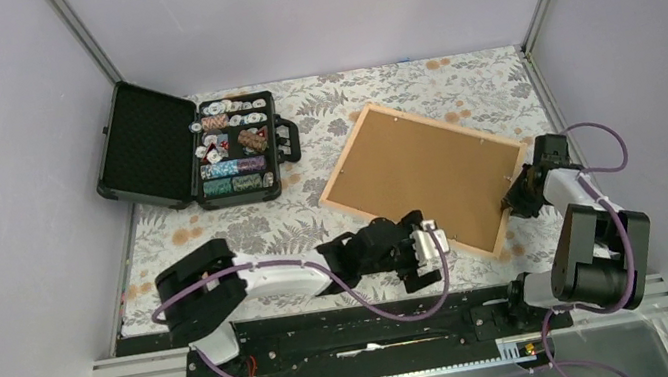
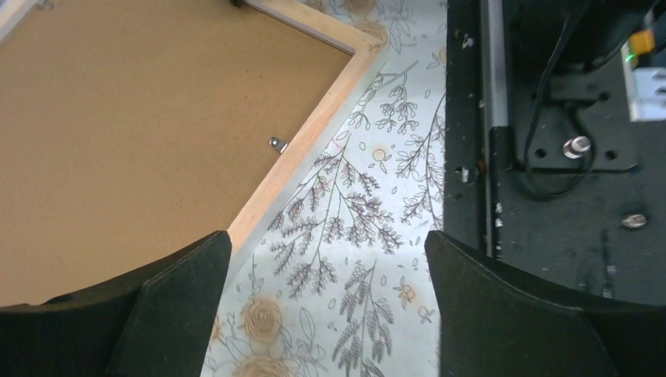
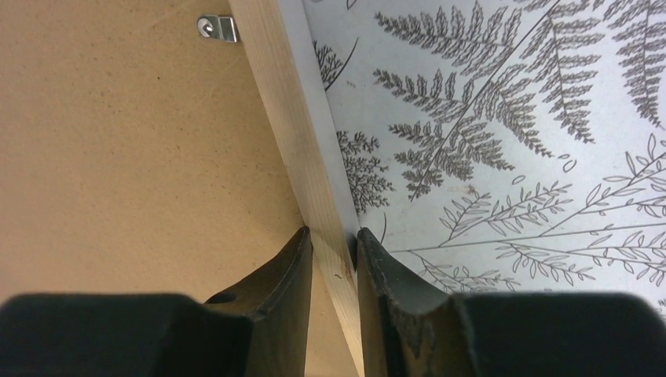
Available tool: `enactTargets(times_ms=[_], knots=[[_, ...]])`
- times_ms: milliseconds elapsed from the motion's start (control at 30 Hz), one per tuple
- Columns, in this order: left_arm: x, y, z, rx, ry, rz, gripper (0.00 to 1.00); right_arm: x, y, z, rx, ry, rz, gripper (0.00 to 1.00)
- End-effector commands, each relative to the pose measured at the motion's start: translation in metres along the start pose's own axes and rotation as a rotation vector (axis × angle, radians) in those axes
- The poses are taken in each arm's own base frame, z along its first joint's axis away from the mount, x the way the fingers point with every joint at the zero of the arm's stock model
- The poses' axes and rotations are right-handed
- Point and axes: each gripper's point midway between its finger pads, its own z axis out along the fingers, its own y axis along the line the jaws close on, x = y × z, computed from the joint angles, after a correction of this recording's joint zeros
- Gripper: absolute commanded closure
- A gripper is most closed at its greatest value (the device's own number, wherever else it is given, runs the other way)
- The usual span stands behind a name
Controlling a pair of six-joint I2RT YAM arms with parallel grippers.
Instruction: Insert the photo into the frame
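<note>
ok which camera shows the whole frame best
Top external: the frame lies there whole, backing up. Left wrist shows only one corner; right wrist only a short stretch of rail, clamped by the right gripper.
</note>
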Motion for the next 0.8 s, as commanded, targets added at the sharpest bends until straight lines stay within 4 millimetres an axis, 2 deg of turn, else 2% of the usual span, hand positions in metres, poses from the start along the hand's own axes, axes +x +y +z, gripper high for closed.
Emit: enactTargets(times_ms=[0,200,367,533,667,767], knots=[[-0.021,0.017,0.018,-0.087,-0.117,0.257,0.02,-0.011,0.022,-0.019,-0.066,0.013,-0.047,1.00],[-0.010,0.030,0.035,-0.183,-0.130,0.399,0.02,-0.013,0.037,-0.040,-0.108,0.034,-0.078,1.00],[-0.011,0.032,0.039,-0.319,-0.175,0.547,0.02,-0.023,0.046,-0.062,-0.127,0.010,-0.090,1.00],[0.010,0.049,0.046,-0.437,-0.090,0.739,0.01,-0.026,0.051,-0.069,-0.143,0.009,-0.091,1.00],[0.000,0.065,0.059,-0.562,-0.078,0.790,0.03,-0.022,0.054,-0.071,-0.160,0.032,-0.086,1.00],[-0.009,0.080,0.063,-0.710,-0.055,0.893,0.10,-0.020,0.054,-0.073,-0.169,0.027,-0.083,1.00]])
